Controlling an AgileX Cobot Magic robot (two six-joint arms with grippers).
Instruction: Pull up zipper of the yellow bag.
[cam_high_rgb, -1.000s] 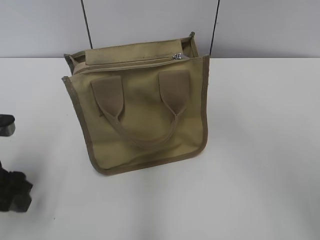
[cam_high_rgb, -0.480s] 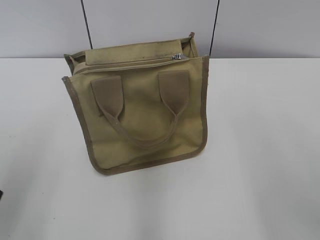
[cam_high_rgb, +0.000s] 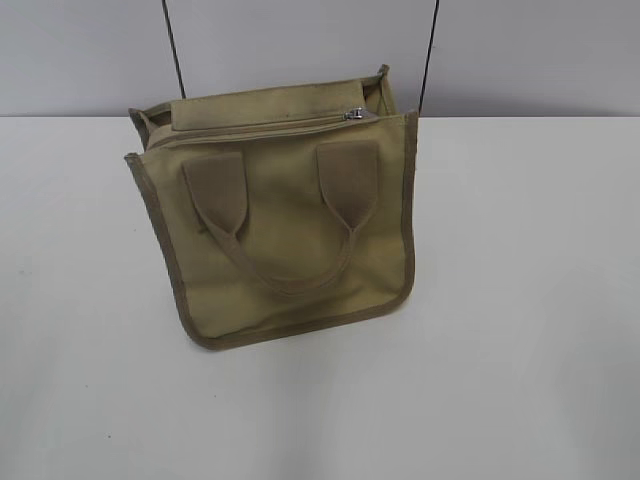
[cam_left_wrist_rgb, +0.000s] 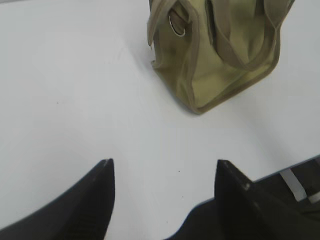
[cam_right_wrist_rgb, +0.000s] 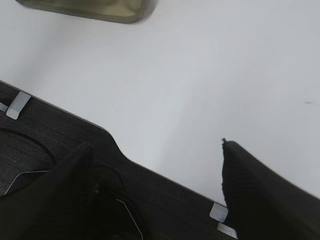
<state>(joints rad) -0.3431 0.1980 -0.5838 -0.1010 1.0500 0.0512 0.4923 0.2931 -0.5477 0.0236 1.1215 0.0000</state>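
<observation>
Now the zipper (cam_high_rgb: 354, 113) is sitting near the top right of the yellow bag (cam_high_rgb: 280, 220), centre frame, untouched.
Both arms are clearing out: left gripper (cam_left_wrist_rgb: 162, 172) and right gripper (cam_right_wrist_rgb: 157, 155) are hanging spread, empty, well apart from it, leaving the exterior frame.

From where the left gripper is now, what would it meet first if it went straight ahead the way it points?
Probably bare white table. The left gripper is open and aims slightly left of the yellow bag, whose bottom corner sits ahead and to the right. A straight advance might graze that corner; depth is unclear.
</observation>
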